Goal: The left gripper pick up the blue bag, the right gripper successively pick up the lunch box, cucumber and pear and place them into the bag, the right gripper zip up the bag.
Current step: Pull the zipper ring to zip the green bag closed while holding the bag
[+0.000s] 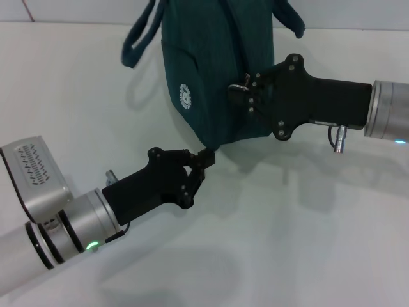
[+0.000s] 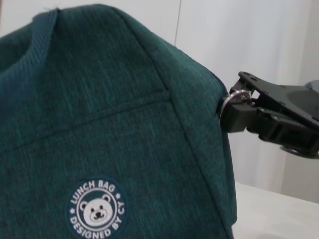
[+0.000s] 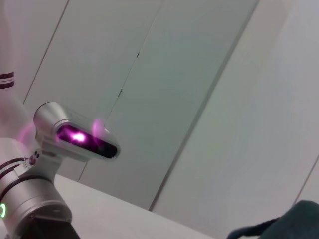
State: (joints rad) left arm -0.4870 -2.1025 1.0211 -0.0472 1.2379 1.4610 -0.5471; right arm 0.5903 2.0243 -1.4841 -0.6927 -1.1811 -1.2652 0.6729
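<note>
The left gripper [image 1: 206,160] reaches up from the lower left, its arm stretched forward and its fingers closed on the lower corner of the bag [image 1: 211,77]. The right gripper [image 1: 241,89] comes in level from the right side, and its fingers are pinched together around the metal zipper ring [image 2: 234,97].

white table [image 1: 287,243], panelled wall [image 3: 164,89]
</note>
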